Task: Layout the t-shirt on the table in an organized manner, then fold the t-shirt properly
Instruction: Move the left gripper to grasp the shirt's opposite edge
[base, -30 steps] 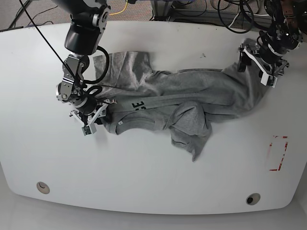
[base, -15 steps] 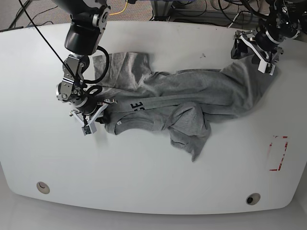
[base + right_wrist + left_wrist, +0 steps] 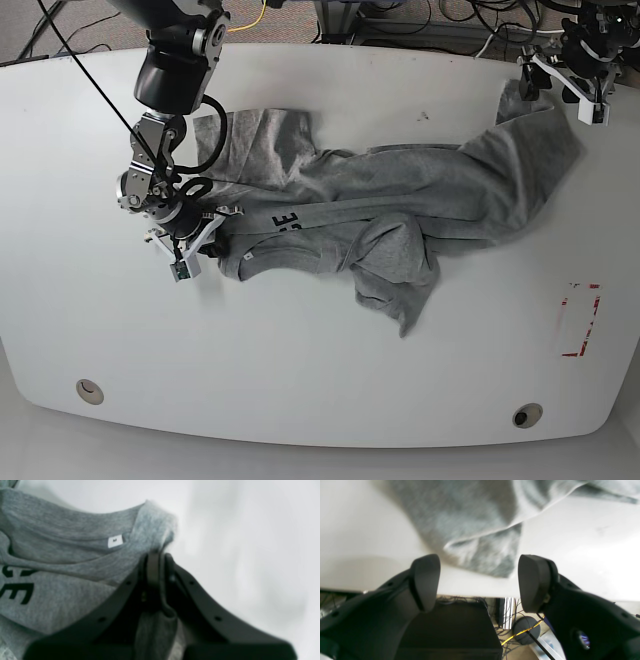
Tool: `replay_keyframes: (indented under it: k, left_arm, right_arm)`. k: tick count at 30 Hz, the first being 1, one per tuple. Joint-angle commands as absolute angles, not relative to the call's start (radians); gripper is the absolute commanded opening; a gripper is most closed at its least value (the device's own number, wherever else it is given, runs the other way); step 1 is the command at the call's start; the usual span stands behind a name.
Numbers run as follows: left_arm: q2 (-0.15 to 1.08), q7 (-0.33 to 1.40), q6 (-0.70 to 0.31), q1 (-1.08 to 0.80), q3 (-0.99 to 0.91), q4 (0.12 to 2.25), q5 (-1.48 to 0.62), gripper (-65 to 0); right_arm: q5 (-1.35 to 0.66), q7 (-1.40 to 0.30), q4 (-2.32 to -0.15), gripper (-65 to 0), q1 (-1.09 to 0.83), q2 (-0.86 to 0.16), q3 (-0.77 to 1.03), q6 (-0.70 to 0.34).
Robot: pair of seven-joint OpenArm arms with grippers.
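The light grey t-shirt (image 3: 400, 200) lies crumpled across the middle of the white table (image 3: 300, 360), with dark lettering (image 3: 287, 220) showing. My right gripper (image 3: 190, 250) is shut on the cloth at the collar edge. In the right wrist view it (image 3: 156, 565) pinches a fold beside the neck label (image 3: 115, 541). My left gripper (image 3: 565, 82) is open at the table's far right edge. In the left wrist view it (image 3: 480, 582) is empty, and the shirt's corner (image 3: 480, 550) lies just beyond the fingertips (image 3: 425, 580).
A red tape rectangle (image 3: 580, 320) marks the table's right side. Grommet holes sit front left (image 3: 89, 390) and front right (image 3: 527, 414). Cables and equipment (image 3: 520, 630) lie past the table's back edge, under the left gripper.
My left gripper has moved up and right toward the table's back corner, and the shirt's right end stretched that way. My right gripper has just shut at the collar.
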State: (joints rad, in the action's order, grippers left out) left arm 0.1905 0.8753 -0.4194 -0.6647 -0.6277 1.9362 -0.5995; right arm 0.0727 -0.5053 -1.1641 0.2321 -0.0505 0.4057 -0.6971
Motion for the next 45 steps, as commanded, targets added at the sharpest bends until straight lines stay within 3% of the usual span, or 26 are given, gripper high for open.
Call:
replay_keyframes:
  k: [1,18,33,36,41,45]
  left_arm:
    - [0.203,0.858,-0.423,-0.668,-0.636,1.911,-0.613,-19.7]
    - [0.17,0.858,-0.568,-0.621,-0.628,1.713,-0.668,-19.9]
    - [0.157,0.858,-0.576,-0.581,-0.526,1.69,-0.668,-20.8]
    - [0.157,0.858,-0.576,-0.579,-0.521,1.69,-0.668,-27.1]
    - [0.157,0.858,-0.576,-0.576,-0.522,1.684,-0.667,-44.9]
    - [0.157,0.858,-0.573,-0.556,-0.526,1.684,-0.664,-51.8]
  right_arm:
    - [0.071,-0.507,-1.178,-64.4,0.249,-0.058,0.406,-0.698]
    - [0.076,-0.507,-1.178,-64.4,0.245,-0.058,0.407,-0.698]
    - [0.071,-0.507,-1.181,-64.5,0.228,-0.058,0.407,-0.698]
    - [0.071,-0.507,-1.181,-64.5,0.226,-0.058,0.407,-0.698]
    - [0.071,-0.507,-1.181,-64.5,0.226,-0.062,0.409,-0.698]
    - [0.071,-0.507,-1.181,-64.5,0.226,-0.064,0.409,-0.698]
